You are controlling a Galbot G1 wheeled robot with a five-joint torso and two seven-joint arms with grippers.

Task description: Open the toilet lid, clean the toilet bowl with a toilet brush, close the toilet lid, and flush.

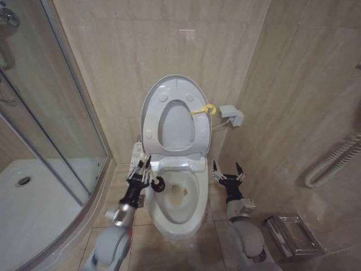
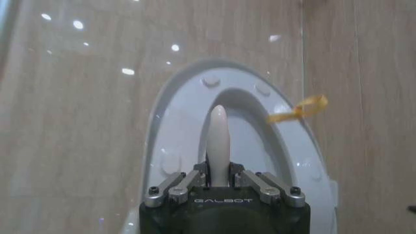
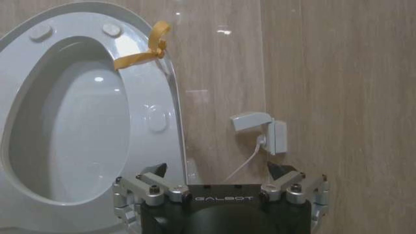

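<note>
Both arms reach up from the bottom of my head view, either side of the white ceramic toilet bowl [image 1: 179, 206]. My left gripper [image 1: 144, 173] sits at the bowl's left rim, clenched around the thin white stick handle of the toilet brush [image 2: 217, 141]; from the left wrist camera that handle stands straight up between the closed fingers [image 2: 184, 182]. At the head view, a dark round brush end pokes out just over the bowl's edge, beside the gripper. My right gripper [image 1: 228, 171] hangs to the right of the bowl, fingers spread wide, holding nothing, well clear of the porcelain. Up behind, the large glossy white oval toilet lid [image 1: 153, 100] leans against the beige tiled wall [image 1: 113, 51], with the ring-shaped white seat [image 1: 198, 127] raised against it. Its small yellow loop [image 1: 204, 109] dangles at the right edge. On the wall beside it sits a small white wall box [image 3: 270, 131] with a cable.
</note>
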